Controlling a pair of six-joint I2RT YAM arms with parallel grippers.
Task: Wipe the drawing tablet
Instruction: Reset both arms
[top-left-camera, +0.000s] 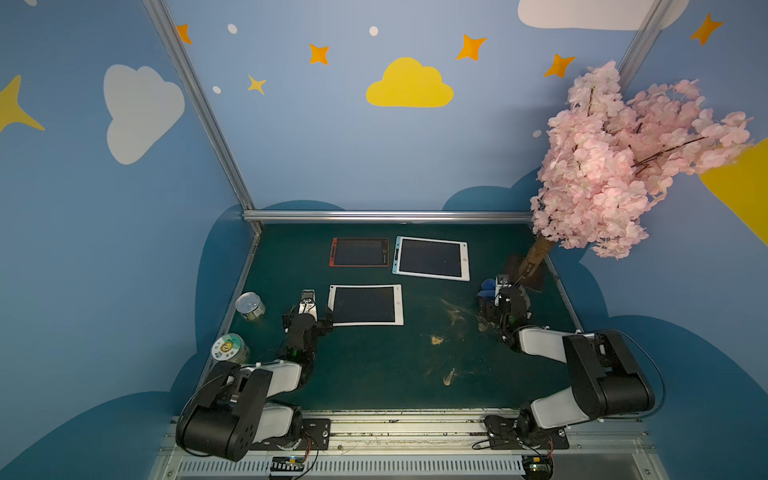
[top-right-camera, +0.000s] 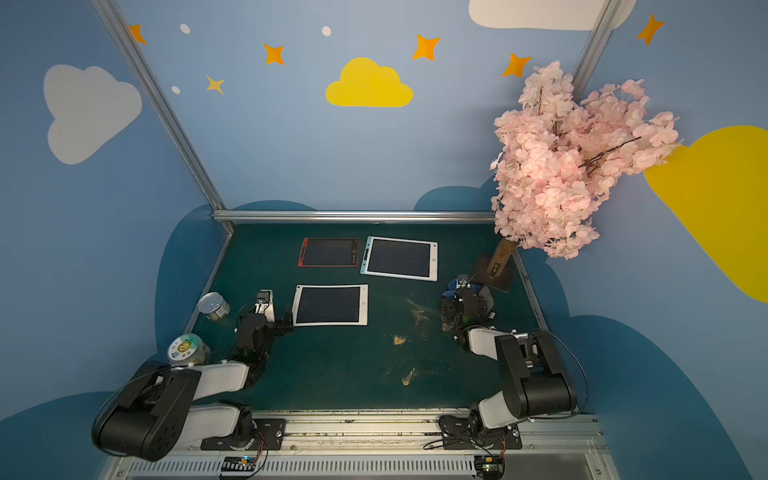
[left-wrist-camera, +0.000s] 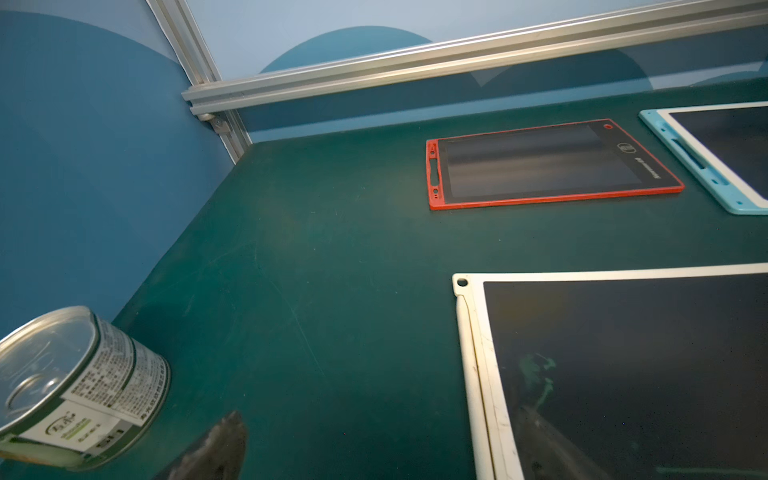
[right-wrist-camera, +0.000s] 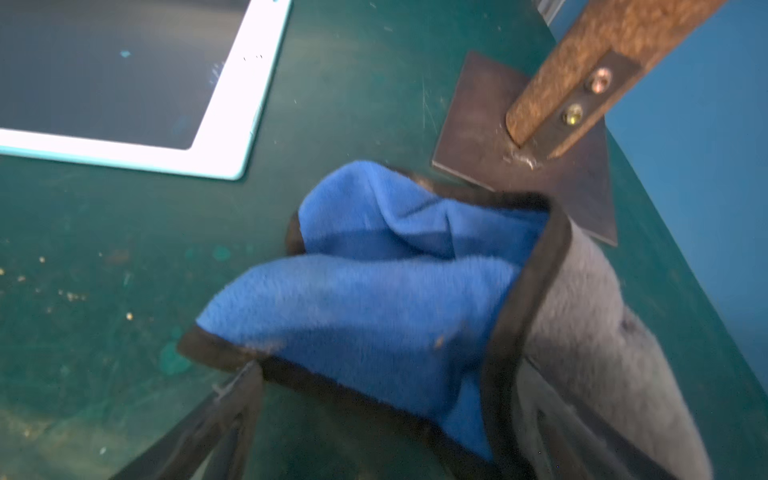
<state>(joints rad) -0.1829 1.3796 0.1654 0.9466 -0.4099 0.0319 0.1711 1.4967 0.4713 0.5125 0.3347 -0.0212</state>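
Right hand (right-wrist-camera: 395, 386) hangs released, spread astride the cloth (right-wrist-camera: 374, 299); best clench deep on its bunched middle before lifting.

3 flat rectangular drawing tablets: 1 red-framed tablet (top-left-camera: 360, 252), 1 blue-edged white tablet (top-left-camera: 431, 258), 1 white-framed tablet (top-left-camera: 365, 304). 2 round metal tins: 1 silver-topped tin (top-left-camera: 250, 306), 1 printed-lid tin (top-left-camera: 230, 350). 1 blue plush cloth (right-wrist-camera: 374, 299). 1 pink artificial blossom tree (top-left-camera: 615, 166).

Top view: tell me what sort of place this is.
Probably a staged robot test booth, styled like a nursery: blue walls with a painted yellow cloud, a fake pink blossom tree, and bare aluminium framing around a green table holding drawing tablets.
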